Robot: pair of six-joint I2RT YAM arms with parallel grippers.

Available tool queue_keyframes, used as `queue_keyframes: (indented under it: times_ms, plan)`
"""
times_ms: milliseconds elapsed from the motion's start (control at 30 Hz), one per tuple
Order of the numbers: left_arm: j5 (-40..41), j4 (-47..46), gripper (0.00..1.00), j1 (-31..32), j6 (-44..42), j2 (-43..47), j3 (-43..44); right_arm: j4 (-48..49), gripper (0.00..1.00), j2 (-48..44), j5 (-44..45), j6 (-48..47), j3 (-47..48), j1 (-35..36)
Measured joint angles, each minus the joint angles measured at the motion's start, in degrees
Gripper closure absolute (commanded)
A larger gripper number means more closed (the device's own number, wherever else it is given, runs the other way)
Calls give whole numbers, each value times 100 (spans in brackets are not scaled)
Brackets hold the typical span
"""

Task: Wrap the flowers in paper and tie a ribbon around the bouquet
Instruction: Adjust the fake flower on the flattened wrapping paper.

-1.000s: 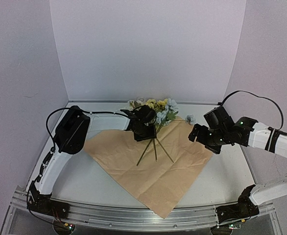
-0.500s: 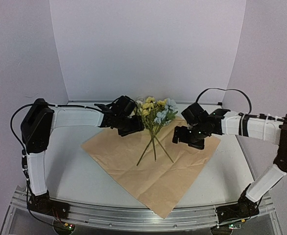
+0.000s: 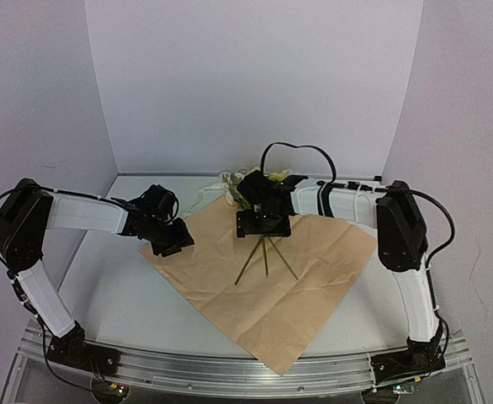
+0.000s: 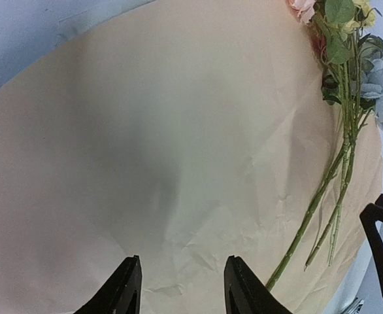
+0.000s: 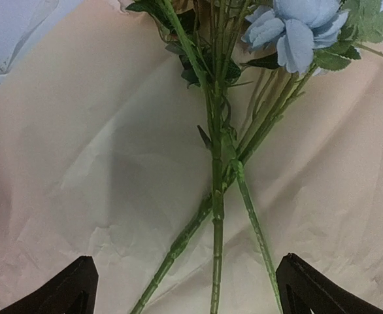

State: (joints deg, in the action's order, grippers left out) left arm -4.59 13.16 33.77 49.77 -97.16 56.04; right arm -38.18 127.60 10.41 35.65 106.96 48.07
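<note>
Lying on the tan reverse of the paper (image 3: 230, 290), the flowers (image 5: 216, 170) are resting with their blooms toward the far corner. Their thin green stems are fanning out toward the middle of the sheet. The bunch is looking very light and loose. Nothing is binding the stems, so they are likely to scatter or roll if nudged. The blooms are looking soft and easy to crush, so the place to take hold is probably where the stems are crossing, just below the leaves.

The paper is sitting flat as a diamond on the table (image 3: 129, 295), creased but unfolded, so the wrapping is not yet begun. It is looking thin, limp and easy to crumple. A corner or edge is giving the best purchase, since the flat middle is offering nothing to pinch.

The right gripper (image 5: 188, 288) is hovering directly over the stems with its jaws spread wide and empty, one either side of the fan. The left gripper (image 4: 182, 288) is hanging over the sheet's left corner, well apart from the flowers. Its jaws are parted with nothing between them, and whether they are touching the paper I cannot tell.

A pale strip beyond the far-left edge is possibly the ribbon (image 5: 21, 39).
</note>
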Motion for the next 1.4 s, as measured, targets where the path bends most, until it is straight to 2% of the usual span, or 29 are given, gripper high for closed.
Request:
queue_keyframes:
  times_ms: [467,1000,1100,1400]
  plan:
    - [-257,-170,59,-321,-1,-139,-294,-829,2,1025,383,-421,1068,3]
    - [-395,-167,59,-584,-51,-160,-417,-1574,3,1226,25,24,1140,179]
    - [-424,-165,59,-615,-49,-155,-500,-1599,13,1228,-40,169,1135,250]
    - [-454,-159,59,-753,-80,-92,-628,-1289,74,977,-47,453,599,506]
